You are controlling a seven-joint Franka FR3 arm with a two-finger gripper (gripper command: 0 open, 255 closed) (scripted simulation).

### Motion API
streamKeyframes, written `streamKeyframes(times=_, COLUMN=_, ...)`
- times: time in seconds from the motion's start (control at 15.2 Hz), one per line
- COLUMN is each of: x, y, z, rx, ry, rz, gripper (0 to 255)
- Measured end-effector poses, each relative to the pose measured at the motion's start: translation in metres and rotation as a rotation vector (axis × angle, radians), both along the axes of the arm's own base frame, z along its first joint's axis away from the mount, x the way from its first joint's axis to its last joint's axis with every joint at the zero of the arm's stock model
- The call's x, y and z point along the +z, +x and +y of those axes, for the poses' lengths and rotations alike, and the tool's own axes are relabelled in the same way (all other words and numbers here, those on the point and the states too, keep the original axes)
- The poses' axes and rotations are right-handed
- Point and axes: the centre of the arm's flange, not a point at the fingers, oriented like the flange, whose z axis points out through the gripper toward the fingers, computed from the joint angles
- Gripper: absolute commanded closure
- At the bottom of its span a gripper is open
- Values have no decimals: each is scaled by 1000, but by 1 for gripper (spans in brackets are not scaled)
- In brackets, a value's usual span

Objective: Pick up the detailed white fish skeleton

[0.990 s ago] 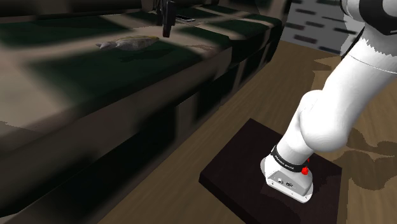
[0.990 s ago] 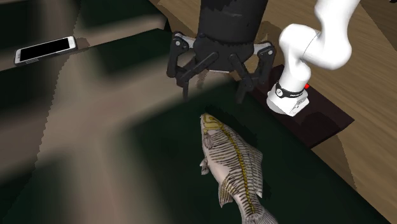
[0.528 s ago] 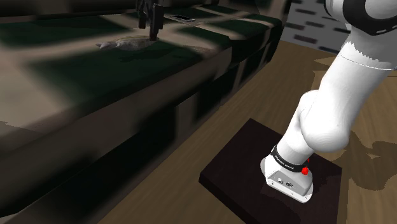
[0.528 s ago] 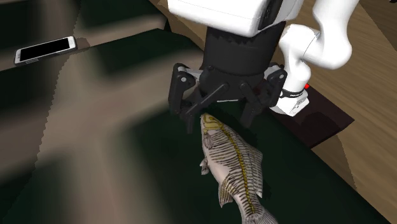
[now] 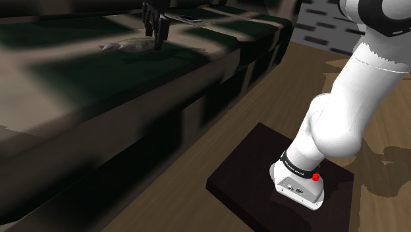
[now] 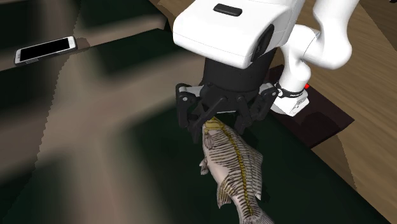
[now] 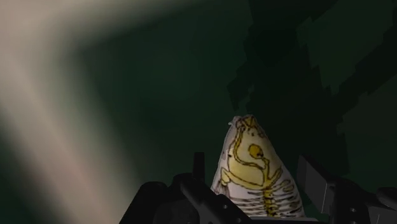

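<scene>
Pincer [image 6: 218,127] spread astride head of fish skeleton [image 6: 234,167], tail tip cut off at view's edge

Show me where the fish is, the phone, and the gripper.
fish [image 6: 236,167], second exterior view, middle of its striped body.
phone [image 6: 46,49], second exterior view, centre of its black screen.
gripper [image 6: 217,126], second exterior view, midway between its fingertips.

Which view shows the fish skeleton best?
The second exterior view: the fish skeleton shows spine and ribs clearly. The wrist view gives its head; the shoulder view, a small pale shape.
</scene>
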Motion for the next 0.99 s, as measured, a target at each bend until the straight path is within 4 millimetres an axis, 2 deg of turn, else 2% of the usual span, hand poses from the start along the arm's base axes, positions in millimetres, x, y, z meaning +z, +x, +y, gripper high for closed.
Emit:
streamKeyframes(times=0.59, x=2, y=0, z=0, rx=0, ry=0, rz=0, gripper=255)
streamKeyframes(times=0.99, x=31, y=1, z=0, rx=0, ry=0, rz=1, gripper=255)
